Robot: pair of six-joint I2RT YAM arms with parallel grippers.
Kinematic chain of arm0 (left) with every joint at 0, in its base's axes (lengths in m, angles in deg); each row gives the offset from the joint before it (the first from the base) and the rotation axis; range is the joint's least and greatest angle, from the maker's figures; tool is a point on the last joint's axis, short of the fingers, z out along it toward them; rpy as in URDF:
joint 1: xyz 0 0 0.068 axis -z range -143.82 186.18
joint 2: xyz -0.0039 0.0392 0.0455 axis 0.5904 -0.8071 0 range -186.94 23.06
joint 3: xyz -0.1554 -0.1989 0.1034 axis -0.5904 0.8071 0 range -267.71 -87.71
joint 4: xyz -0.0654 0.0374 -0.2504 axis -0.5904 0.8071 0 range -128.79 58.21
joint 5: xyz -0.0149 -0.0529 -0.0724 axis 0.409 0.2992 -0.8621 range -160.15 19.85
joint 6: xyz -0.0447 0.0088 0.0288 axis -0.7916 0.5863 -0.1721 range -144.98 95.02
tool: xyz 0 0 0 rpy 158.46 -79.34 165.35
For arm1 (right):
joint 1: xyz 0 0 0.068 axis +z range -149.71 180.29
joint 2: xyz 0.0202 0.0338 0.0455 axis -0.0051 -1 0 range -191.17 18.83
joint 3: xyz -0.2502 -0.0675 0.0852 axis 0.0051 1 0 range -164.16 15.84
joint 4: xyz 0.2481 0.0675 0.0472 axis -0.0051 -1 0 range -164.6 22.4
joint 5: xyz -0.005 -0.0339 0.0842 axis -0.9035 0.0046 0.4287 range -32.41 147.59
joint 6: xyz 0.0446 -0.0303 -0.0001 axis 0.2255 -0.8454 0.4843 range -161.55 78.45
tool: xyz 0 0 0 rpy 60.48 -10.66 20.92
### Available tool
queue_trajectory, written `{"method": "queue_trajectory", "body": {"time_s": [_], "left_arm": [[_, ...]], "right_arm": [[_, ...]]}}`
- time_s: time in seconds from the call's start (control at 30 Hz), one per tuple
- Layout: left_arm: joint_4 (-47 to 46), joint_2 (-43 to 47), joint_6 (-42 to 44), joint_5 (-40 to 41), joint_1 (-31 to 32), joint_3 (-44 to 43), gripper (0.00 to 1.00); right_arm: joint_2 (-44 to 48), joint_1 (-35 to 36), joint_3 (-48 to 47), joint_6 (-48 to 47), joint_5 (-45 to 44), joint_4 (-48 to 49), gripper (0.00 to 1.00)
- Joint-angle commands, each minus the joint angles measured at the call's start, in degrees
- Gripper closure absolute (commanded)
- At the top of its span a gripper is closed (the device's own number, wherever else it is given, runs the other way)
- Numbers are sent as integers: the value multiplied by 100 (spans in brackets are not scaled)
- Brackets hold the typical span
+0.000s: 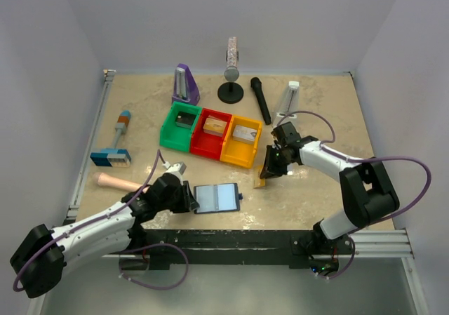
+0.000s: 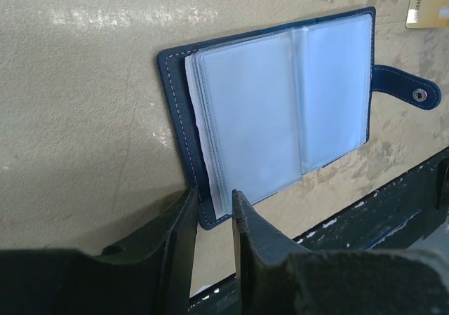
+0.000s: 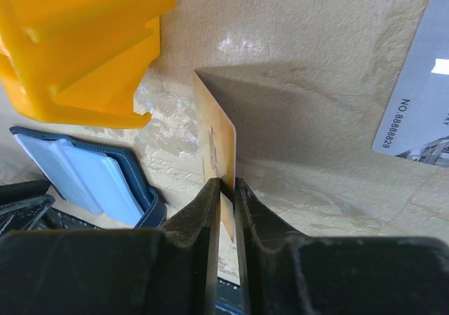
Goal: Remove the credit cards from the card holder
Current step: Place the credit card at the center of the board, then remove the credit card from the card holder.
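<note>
Two cards are out of the sleeves. One is a thin gold-coloured plastic card (image 3: 216,136), which our right hand (image 3: 226,183) pinches edge-on so that it stands tilted with its far corner on the beige mottled surface (image 3: 316,48). The other is a pale grey printed card (image 3: 414,111), lying flat close by. The small navy-blue bifold card holder (image 2: 280,111) lies open, lining up, near the middle of the surface's near edge, just left of the gold card.

Our left hand (image 2: 212,196) has its fingers slightly apart astride the holder's near-left corner. We cannot tell whether it clamps that corner or only rests there.

We judge the cards light, stiff yet springy, and slick. A card lying flat offers no lip, so the place to take one is the short edge that sticks out of a sleeve. The holder looks light too, with a soft cover and floppy cloudy sleeves, and we expect it to slide or fold unless its cover is pinned. We cannot tell whether the sleeves hold another card.

Room is tight. The black rail (image 2: 393,206) runs right behind the holder on the near side, and the yellow plastic bin (image 3: 77,48) stands just far of the gold card. The bare patch to the right of the holder is the best place to set cards down.
</note>
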Motion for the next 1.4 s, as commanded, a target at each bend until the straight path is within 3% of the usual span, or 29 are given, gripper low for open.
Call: {"method": "queue_trajectory", "body": {"time_s": [0.0, 0.1, 0.5, 0.7, 0.83, 1.0, 1.13, 1.17, 1.23, 1.27, 1.3, 1.37], "left_arm": [[-99, 20, -31, 0, 17, -57, 69], [-55, 73, -22, 18, 17, -57, 69], [24, 90, 13, 53, 25, -101, 69], [86, 117, 40, 97, 17, -145, 69], [138, 134, 57, 149, 25, -171, 68], [357, 231, 31, 386, 25, -259, 61], [630, 503, -285, 711, 17, -268, 53], [657, 599, -390, 825, 17, -225, 52], [727, 854, -636, 1028, 17, -137, 38], [771, 986, -750, 1133, 17, -84, 32], [815, 1144, -873, 1204, 17, -40, 26], [815, 1408, -936, 1248, 8, 48, 24]], "right_arm": [[21, -41, 4, -137, -292, -95, 81], [38, -50, 22, -137, -274, -86, 76], [293, -147, 145, -155, -274, -156, 72], [1021, -33, 171, -304, -450, -402, 71], [1812, 589, 58, -611, -905, -753, 64], [2244, 1969, -364, -682, -2328, -1456, 60], [2341, 2717, -400, -148, -3629, -1624, 59], [2358, 2744, -330, 28, -3649, -1468, 57], [2429, 2745, -111, 196, -3203, -1073, 54], [2446, 2745, 3, 258, -3001, -888, 44], [2473, 2745, 83, 293, -2738, -712, 2], [2473, 2762, 302, 232, -2219, -290, 1]]}}
